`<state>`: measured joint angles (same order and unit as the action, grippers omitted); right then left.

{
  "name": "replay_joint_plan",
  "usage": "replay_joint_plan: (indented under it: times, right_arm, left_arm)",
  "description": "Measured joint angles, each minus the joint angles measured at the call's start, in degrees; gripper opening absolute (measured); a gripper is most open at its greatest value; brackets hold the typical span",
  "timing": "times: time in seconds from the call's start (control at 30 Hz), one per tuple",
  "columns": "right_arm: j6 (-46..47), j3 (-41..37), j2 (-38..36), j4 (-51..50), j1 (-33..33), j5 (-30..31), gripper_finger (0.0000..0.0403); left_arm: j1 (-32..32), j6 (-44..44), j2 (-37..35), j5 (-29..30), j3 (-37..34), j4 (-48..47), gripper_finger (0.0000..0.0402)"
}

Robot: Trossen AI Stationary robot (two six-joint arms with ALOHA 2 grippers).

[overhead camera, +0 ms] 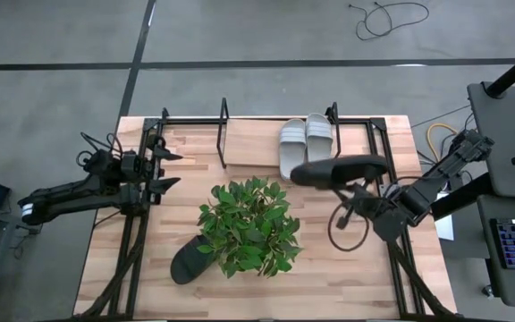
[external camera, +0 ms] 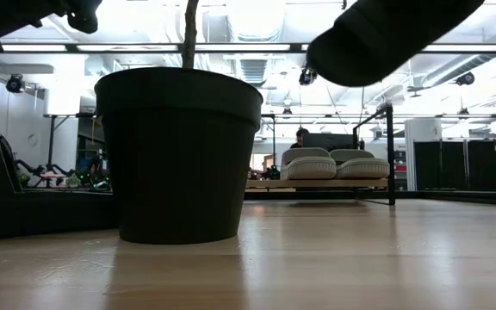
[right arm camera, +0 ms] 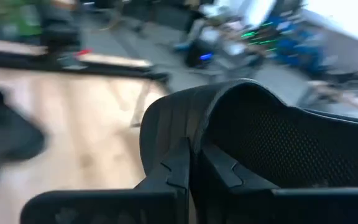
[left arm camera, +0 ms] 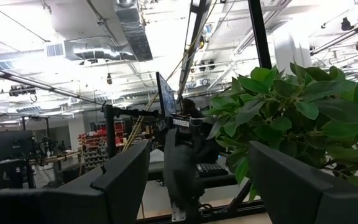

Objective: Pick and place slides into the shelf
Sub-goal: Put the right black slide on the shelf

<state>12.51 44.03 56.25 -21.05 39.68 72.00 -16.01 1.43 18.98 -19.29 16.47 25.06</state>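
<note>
One black slide (overhead camera: 338, 170) is lifted above the table's right half, lying crosswise, and shows at the top of the low view (external camera: 386, 34). My right gripper (overhead camera: 349, 188) is shut on it. Two light grey slides (overhead camera: 304, 143) lie side by side on the shelf (overhead camera: 224, 134) at the far edge, also seen in the low view (external camera: 330, 164). The other black slide (overhead camera: 190, 259) lies on the table near the near edge, partly under the plant's leaves. My left gripper (overhead camera: 164, 170) hovers open at the table's left side, holding nothing. My right gripper holds the black slide by its near long side, about mid-length, where the ribbed strap (right arm camera: 173, 124) meets the sole. The two fingers (right arm camera: 179, 171) pinch that edge, coming from the table's near right, across the slide. The slide is lifted clear and tilted, its left end lower.
A green leafy plant (overhead camera: 249, 224) in a black pot (external camera: 179, 155) stands mid-table between the arms. The shelf's left part, beside the grey slides, holds nothing. Black arm frames run along both table sides. A person sits in the room beyond the far edge.
</note>
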Motion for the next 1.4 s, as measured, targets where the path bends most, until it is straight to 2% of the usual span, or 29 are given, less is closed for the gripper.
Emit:
replay_joint_plan:
  times: [0.07, 0.23, 0.33, 0.4, 0.53, 0.7, 0.8, 0.93, 1.07, 1.23, 1.4]
  right_arm:
    - [-2.04, 0.33, 0.00, 1.59, 0.00, 3.15, 0.0011]
    - [-8.04, 0.67, 0.00, 10.55, -0.33, 6.40, 0.0011]
    - [-16.91, 0.67, -0.10, 18.58, -0.33, 10.76, 0.0011]
    - [-24.90, 0.67, -0.44, 25.20, -0.33, 11.05, 0.0011]
    - [-41.72, 0.67, -0.48, 42.64, -0.33, 7.47, 0.0011]
    - [-62.05, 0.67, -0.50, 65.30, -1.32, -3.15, 0.0011]
    - [-68.76, 0.67, -0.88, 72.12, -2.77, -6.96, 0.0011]
    - [-69.09, 0.67, -1.20, 72.31, -5.60, -10.34, 0.0011]
    - [-68.46, 0.63, -0.98, 72.28, -8.28, -16.28, 0.0011]
    - [-66.58, 1.88, -0.98, 71.55, -10.93, -19.41, 0.0011]
    - [-62.92, 5.26, -0.70, 65.03, -11.69, -26.24, 0.0011]
  left_arm:
    - [0.00, 0.48, 0.00, 0.00, 0.00, 0.00, 0.0255]
    - [0.02, 0.50, -0.01, 0.00, 0.00, 0.10, 0.0255]
    - [0.02, 0.83, 0.00, 0.00, 0.00, 0.46, 0.0255]
    - [0.02, 1.90, 0.17, -0.02, -0.02, 1.40, 0.0255]
    - [0.02, 2.43, 1.61, 0.00, -0.12, 5.75, 0.0255]
    - [0.02, 2.12, 5.19, 0.02, -0.24, 12.51, 0.0255]
    - [0.07, 2.12, 7.80, 0.64, 0.69, 14.40, 0.0255]
    - [0.00, 2.38, 10.85, 2.23, 4.73, 14.99, 0.0255]
    - [-0.04, 3.30, 13.43, 1.84, 12.33, 13.55, 0.0255]
    - [-0.04, 6.62, 20.33, 1.68, 27.07, -2.59, 0.0255]
    - [-0.07, 6.92, 29.67, 1.60, 40.96, -14.70, 0.0255]
